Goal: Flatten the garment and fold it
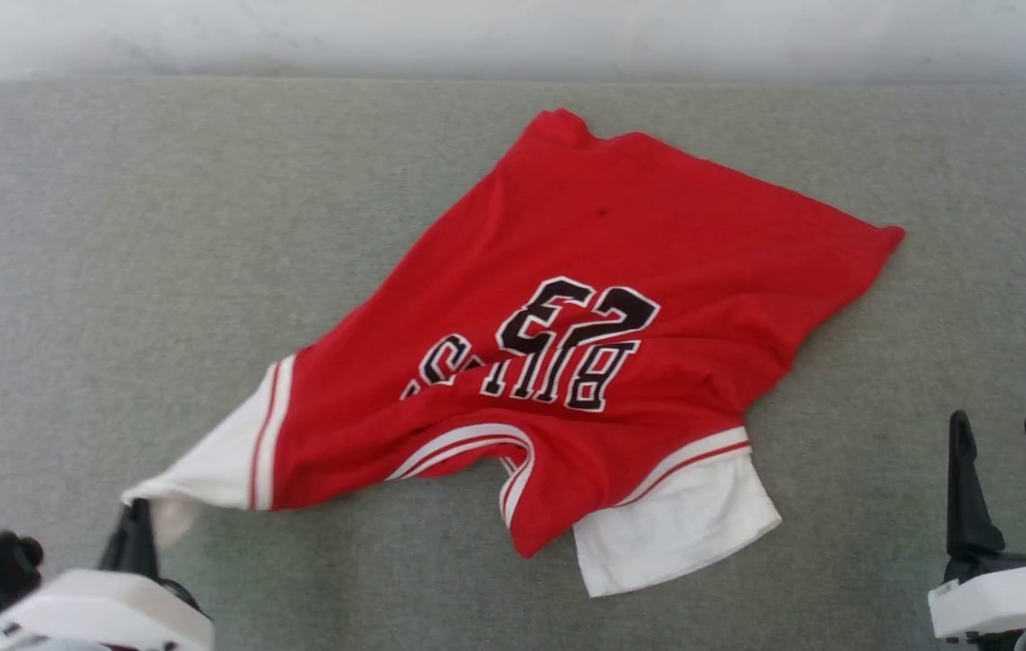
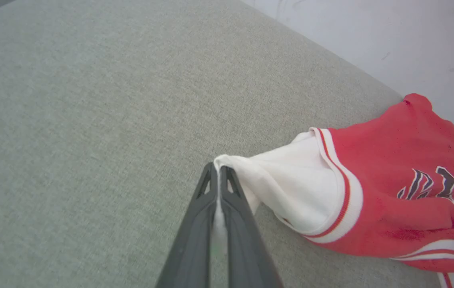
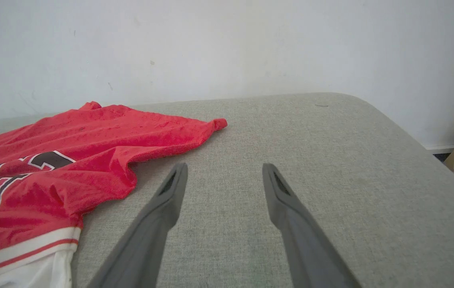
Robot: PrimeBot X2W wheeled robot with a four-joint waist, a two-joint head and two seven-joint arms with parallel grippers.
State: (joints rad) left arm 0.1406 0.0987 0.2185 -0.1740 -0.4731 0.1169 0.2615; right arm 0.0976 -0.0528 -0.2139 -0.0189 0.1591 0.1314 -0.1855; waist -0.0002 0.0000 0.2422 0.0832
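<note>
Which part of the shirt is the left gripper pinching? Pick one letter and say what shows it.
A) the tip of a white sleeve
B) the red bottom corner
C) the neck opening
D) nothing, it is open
A: in the left wrist view the left gripper is shut on the tip of the white sleeve of the shirt, with white cloth showing between its closed fingers.
</note>
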